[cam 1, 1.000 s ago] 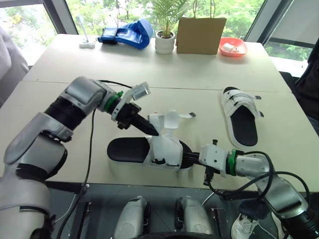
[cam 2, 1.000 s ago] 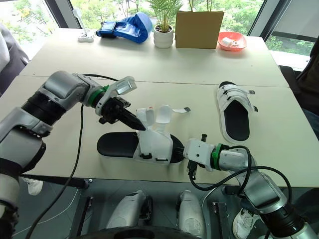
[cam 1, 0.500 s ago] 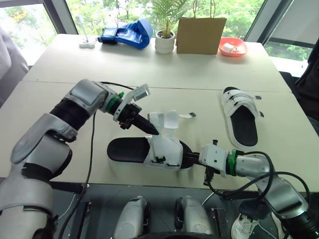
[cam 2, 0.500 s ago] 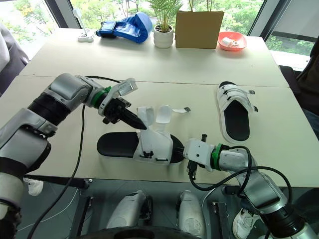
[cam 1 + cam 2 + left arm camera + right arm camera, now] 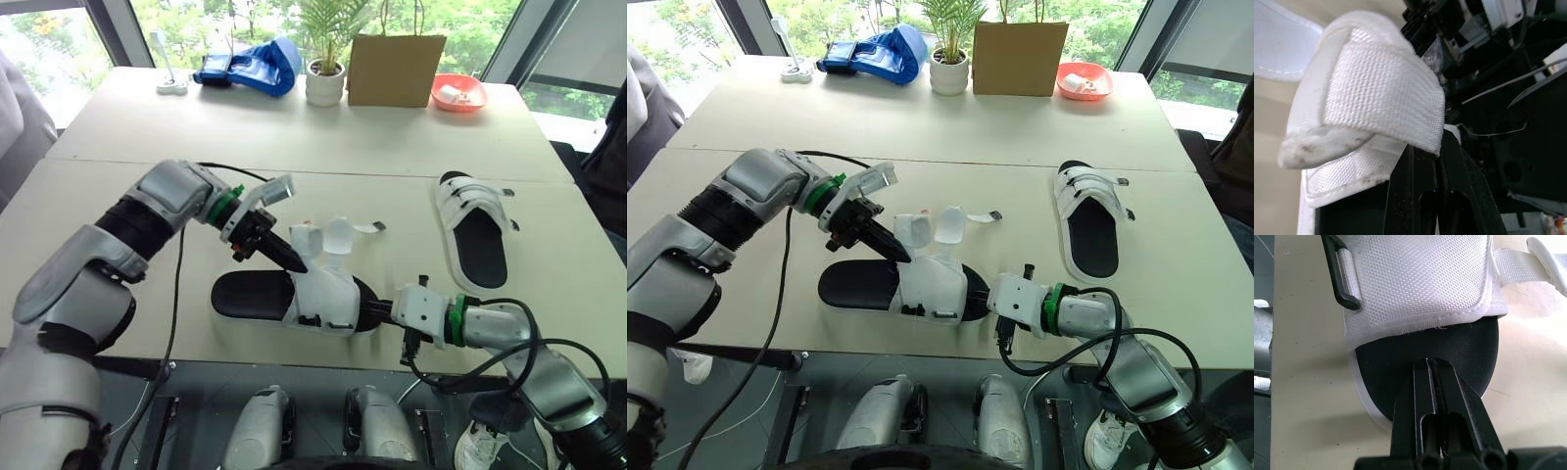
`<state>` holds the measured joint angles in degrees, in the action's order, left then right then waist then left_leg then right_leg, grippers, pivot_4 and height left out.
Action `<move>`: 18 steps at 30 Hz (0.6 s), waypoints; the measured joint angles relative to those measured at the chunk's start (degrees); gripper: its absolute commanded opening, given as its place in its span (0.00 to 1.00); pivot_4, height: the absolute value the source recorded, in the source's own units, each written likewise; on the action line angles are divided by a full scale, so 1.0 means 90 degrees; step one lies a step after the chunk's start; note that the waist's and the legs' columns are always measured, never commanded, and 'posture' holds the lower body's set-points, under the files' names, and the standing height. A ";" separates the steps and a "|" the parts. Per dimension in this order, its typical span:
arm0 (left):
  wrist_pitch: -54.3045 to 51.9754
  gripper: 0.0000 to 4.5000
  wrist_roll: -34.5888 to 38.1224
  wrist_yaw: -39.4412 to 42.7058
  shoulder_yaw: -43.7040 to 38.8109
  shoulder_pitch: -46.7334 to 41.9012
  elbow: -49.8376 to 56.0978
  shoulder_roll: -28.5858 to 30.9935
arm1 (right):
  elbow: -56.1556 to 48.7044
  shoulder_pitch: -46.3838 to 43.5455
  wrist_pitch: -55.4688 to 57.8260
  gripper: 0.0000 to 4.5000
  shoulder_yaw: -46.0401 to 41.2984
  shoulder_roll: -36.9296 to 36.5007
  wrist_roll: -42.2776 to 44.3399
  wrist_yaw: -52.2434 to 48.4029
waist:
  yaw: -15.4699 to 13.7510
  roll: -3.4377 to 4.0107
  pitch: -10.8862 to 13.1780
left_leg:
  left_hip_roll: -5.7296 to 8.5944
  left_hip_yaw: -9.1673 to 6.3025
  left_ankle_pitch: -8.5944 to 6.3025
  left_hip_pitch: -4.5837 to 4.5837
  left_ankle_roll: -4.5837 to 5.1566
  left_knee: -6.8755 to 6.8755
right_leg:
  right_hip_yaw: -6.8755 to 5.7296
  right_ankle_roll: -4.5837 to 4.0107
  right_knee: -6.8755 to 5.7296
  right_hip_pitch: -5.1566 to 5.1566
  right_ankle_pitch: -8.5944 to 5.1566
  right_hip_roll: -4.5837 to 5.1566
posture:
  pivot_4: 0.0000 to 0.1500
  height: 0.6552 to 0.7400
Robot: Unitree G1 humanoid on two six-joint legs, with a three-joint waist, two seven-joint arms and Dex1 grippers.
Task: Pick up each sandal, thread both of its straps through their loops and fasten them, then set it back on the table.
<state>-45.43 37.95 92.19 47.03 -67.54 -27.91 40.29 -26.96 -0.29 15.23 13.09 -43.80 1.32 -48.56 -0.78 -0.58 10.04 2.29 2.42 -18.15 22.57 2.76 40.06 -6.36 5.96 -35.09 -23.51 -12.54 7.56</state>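
The near sandal (image 5: 250, 294), black sole with a white upper, lies by the table's front edge. My left gripper (image 5: 291, 262) is shut on one of its white straps (image 5: 1376, 93), which folds over the fingertips (image 5: 1422, 196). A second strap (image 5: 336, 235) stands up loose beside it. My right gripper (image 5: 377, 310) is shut on the sandal's black sole (image 5: 1425, 340) at its right end, below the white upper and a black loop (image 5: 1342, 276). The other sandal (image 5: 475, 227) lies flat at the right, straps across it.
At the table's far edge stand a blue boxing glove, a potted plant (image 5: 324, 83), a brown paper bag (image 5: 395, 69) and a red bowl (image 5: 458, 92). A black cable (image 5: 178, 284) hangs from my left arm over the front edge.
My left gripper has drawn slightly back to the left with the strap, folding it over. The right gripper and the sandal's sole have stayed put.
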 measured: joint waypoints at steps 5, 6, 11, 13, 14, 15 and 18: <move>0.0396 0.00 -0.0028 0.0000 0.0234 -0.0141 0.0011 0.0000 | 0.0000 -0.0010 0.0000 0.00 0.0006 0.0002 0.0000 -0.0001 | 0.0000 0.0000 0.0000 | 0.0000 0.0000 0.0000 0.0000 0.0000 0.0000 | 0.0000 0.0000 0.0000 -0.0001 0.0000 0.0000 | 1.00 0.77; 0.0437 0.00 -0.0021 0.0000 0.0346 -0.0233 0.0023 0.0004 | 0.0002 -0.0013 0.0001 0.00 0.0006 0.0001 0.0000 -0.0002 | 0.0000 -0.0001 0.0000 | 0.0000 0.0000 0.0000 0.0001 0.0000 0.0000 | 0.0000 0.0000 0.0000 0.0000 0.0000 0.0000 | 1.00 0.77; 0.0848 0.00 0.0041 0.0000 0.0751 -0.0529 0.0368 0.0108 | 0.0028 -0.0086 0.0005 0.00 0.0047 0.0002 -0.0001 -0.0036 | 0.0010 0.0002 0.0000 | 0.0000 0.0000 0.0000 0.0000 0.0000 -0.0001 | 0.0000 0.0000 0.0000 -0.0002 0.0000 0.0000 | 1.00 0.77; 0.0941 0.00 0.0117 0.0000 0.0910 -0.0605 0.0431 0.0174 | 0.0033 -0.0104 0.0005 0.00 0.0053 0.0002 -0.0001 -0.0038 | 0.0011 0.0001 0.0000 | 0.0000 0.0000 0.0000 0.0000 0.0000 -0.0001 | 0.0000 0.0000 0.0000 -0.0002 0.0000 -0.0001 | 1.00 0.77; 0.1001 0.00 0.0190 -0.0001 0.1066 -0.0705 0.0500 0.0238 | 0.0034 -0.0123 0.0005 0.00 0.0051 0.0002 -0.0001 -0.0039 | 0.0008 0.0000 0.0001 | 0.0000 0.0000 0.0000 0.0001 0.0000 0.0000 | 0.0000 0.0000 -0.0001 -0.0002 0.0000 -0.0001 | 1.00 0.77; 0.1087 0.00 0.0257 -0.0001 0.1187 -0.0830 0.0558 0.0298 | 0.0039 -0.0139 0.0005 0.00 0.0049 0.0002 -0.0002 -0.0045 | 0.0006 -0.0002 0.0002 | 0.0000 0.0000 0.0000 0.0001 0.0000 0.0000 | 0.0000 0.0000 -0.0001 -0.0001 0.0000 -0.0001 | 1.00 0.77; 0.1302 0.00 0.0418 -0.0001 0.1442 -0.1167 0.0661 0.0350 | 0.0059 -0.0131 0.0001 0.00 0.0055 0.0005 -0.0002 -0.0049 | 0.0006 0.0000 0.0001 | 0.0000 0.0000 0.0000 -0.0002 0.0000 0.0000 | 0.0001 0.0000 -0.0001 0.0001 0.0000 -0.0001 | 1.00 0.77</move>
<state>-33.71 41.70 92.18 60.01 -78.04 -21.96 43.44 -26.43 -1.47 15.24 13.59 -43.75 1.31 -49.00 -0.72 -0.58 10.05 2.29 2.42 -18.15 22.55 2.76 40.06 -6.35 5.96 -35.10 -23.50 -12.54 7.55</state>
